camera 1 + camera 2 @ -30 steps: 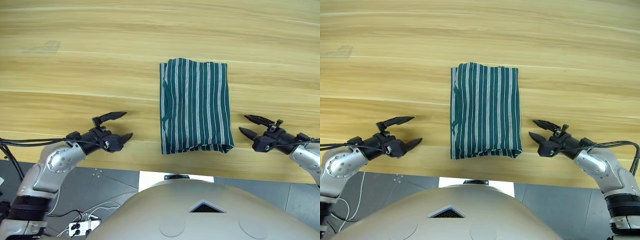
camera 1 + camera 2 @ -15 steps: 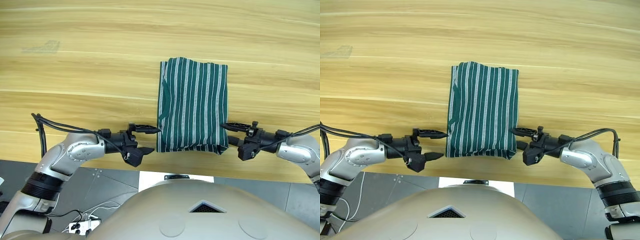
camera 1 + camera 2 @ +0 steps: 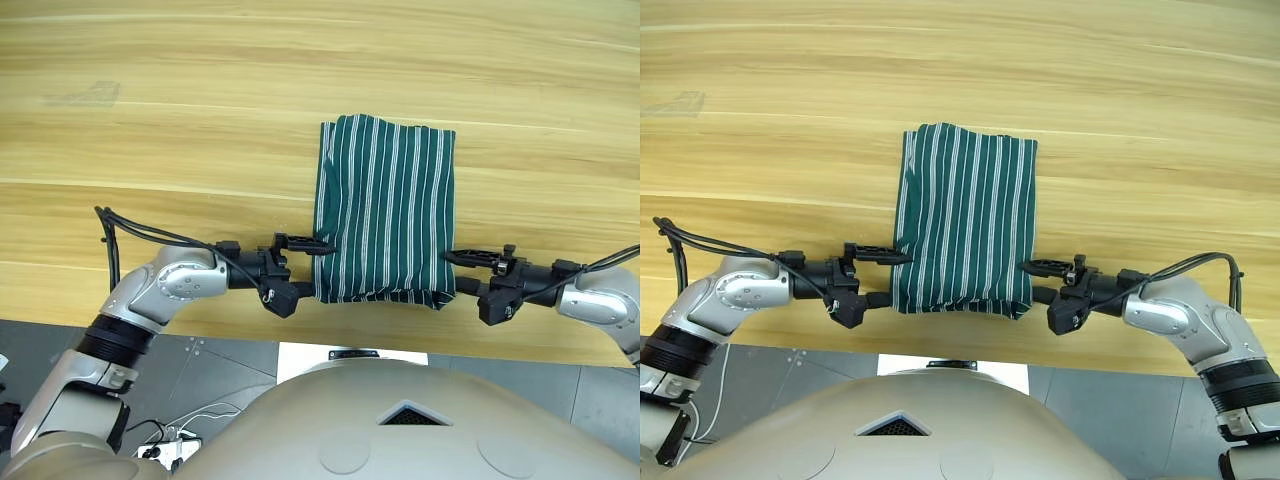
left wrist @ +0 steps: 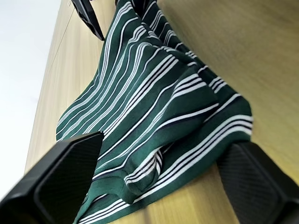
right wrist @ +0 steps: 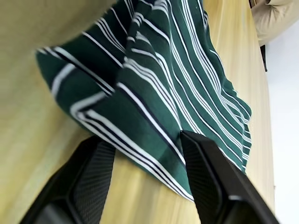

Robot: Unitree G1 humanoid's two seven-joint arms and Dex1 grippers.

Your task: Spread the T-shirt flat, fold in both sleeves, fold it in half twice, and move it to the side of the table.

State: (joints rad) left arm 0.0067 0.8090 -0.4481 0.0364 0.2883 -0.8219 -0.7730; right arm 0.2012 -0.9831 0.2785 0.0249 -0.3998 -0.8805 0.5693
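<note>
— How is the T-shirt laid?
— It is seen folded into a green striped rectangle, flat on the wooden table. Its long axis runs straight away from the robot, from a near hem close to the table's edge, and the stripes follow that axis.
— And the grippers?
— The left gripper is placed at the near left corner, fingers spread, with the cloth's edge between them. The right gripper is set likewise at the near right corner, fingers apart around the hem. Both forearms are bent inward, low and level along the table's near edge.
</note>
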